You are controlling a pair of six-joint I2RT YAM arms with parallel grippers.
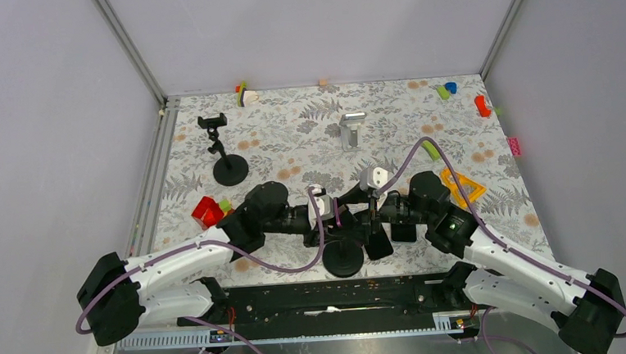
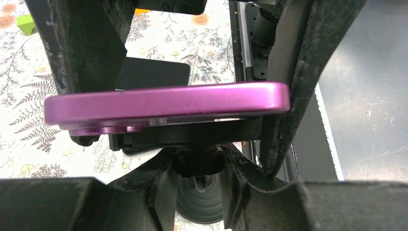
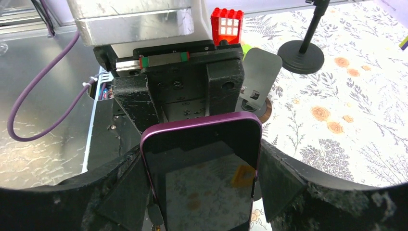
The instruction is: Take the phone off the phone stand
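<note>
The phone (image 3: 202,163) is sitting clamped in the phone stand (image 1: 343,259), midway along the near edge of the tabletop (image 1: 291,137). It's looking like a stiff slab: glossy black glass in a rounded metallic purple frame. I'm judging it slick, fairly light and scratchable, so the long side edges are offering the surest hold. The right gripper (image 3: 201,159) is pinching those edges, and the left gripper (image 2: 198,168) is clamping narrow around the stand's neck.
</note>
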